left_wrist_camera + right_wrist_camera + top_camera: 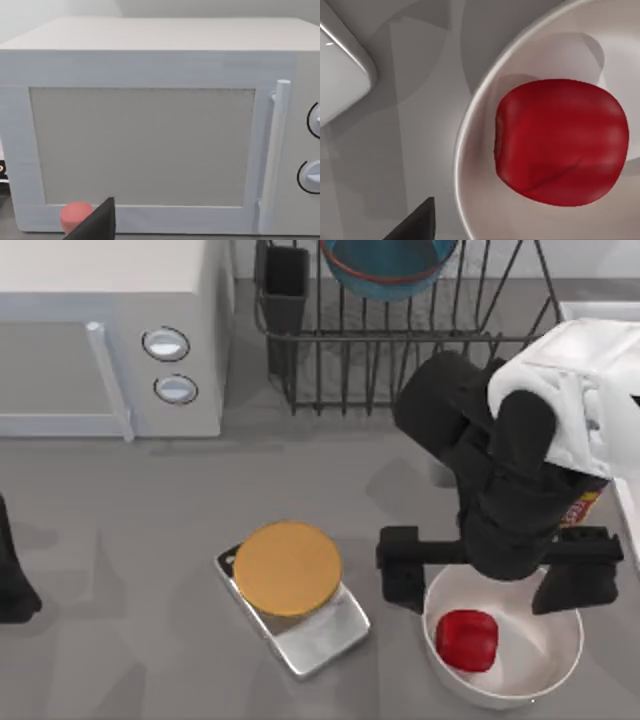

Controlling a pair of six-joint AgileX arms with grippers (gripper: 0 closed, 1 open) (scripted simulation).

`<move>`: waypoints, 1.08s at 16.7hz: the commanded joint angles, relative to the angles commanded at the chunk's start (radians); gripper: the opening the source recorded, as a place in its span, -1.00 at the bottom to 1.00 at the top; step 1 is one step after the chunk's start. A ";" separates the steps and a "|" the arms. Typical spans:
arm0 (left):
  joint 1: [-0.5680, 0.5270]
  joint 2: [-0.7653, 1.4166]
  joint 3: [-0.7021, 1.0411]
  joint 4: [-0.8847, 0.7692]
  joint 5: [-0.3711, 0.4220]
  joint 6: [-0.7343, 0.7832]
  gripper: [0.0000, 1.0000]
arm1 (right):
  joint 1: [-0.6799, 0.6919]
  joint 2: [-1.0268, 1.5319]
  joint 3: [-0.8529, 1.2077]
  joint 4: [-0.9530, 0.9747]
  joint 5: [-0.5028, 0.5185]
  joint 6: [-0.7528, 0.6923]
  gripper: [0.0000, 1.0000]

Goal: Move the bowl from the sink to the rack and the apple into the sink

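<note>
The teal-blue bowl (388, 262) with its orange-red band stands among the bars of the black wire rack (400, 350) at the back of the table. The red apple (467, 640) lies inside a larger white bowl (540, 675) at the front right. My right gripper (487, 585) hangs open just above that white bowl, one finger on each side of it and the apple a little in front of it. In the right wrist view the apple (560, 142) is close below, inside the white bowl's rim (467, 150). A strip of the sink (610, 312) runs along the right edge. My left arm (14, 580) is parked at the left edge.
A white microwave (110, 330) fills the back left and faces the left wrist camera (150, 125). A silver kitchen scale with an orange round top (288, 568) sits left of the white bowl. A red-labelled container (585, 505) stands partly hidden behind the right arm.
</note>
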 joint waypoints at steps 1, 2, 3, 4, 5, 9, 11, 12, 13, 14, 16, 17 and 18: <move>0.000 0.000 0.000 0.000 0.000 0.000 1.00 | 0.000 0.000 0.000 0.000 0.000 0.000 1.00; 0.000 0.000 0.000 0.000 0.000 0.000 1.00 | 0.000 0.000 0.000 0.000 0.000 0.000 1.00; 0.000 0.000 0.000 0.000 0.000 0.000 1.00 | 0.000 0.000 0.000 0.000 0.000 0.000 1.00; 0.000 0.000 0.000 0.000 0.000 0.000 1.00 | -0.005 -0.003 -0.003 0.003 0.000 -0.001 1.00; 0.000 0.000 0.000 0.000 0.000 0.000 1.00 | -0.005 -0.002 -0.005 0.002 -0.001 0.000 1.00; 0.000 0.000 0.000 0.000 0.000 0.000 1.00 | -0.022 0.067 -0.113 0.034 -0.016 0.027 1.00; 0.000 0.000 0.000 0.000 0.000 0.000 1.00 | -0.032 0.122 -0.195 0.084 -0.028 0.041 1.00; 0.000 0.000 0.000 0.000 0.000 0.000 1.00 | -0.035 0.151 -0.228 0.114 -0.034 0.047 1.00; 0.000 0.000 0.000 0.000 0.000 0.000 1.00 | -0.035 0.178 -0.256 0.148 -0.038 0.051 1.00; 0.000 0.000 0.000 0.000 0.000 0.000 1.00 | -0.034 0.201 -0.278 0.185 -0.042 0.053 1.00; 0.000 0.000 0.000 0.000 0.000 0.000 1.00 | -0.028 0.230 -0.298 0.261 -0.042 0.049 1.00; 0.000 0.000 0.000 0.000 0.000 0.000 1.00 | -0.023 0.235 -0.298 0.298 -0.038 0.045 1.00; 0.000 0.000 0.000 0.000 0.000 0.000 1.00 | -0.017 0.236 -0.291 0.332 -0.033 0.039 1.00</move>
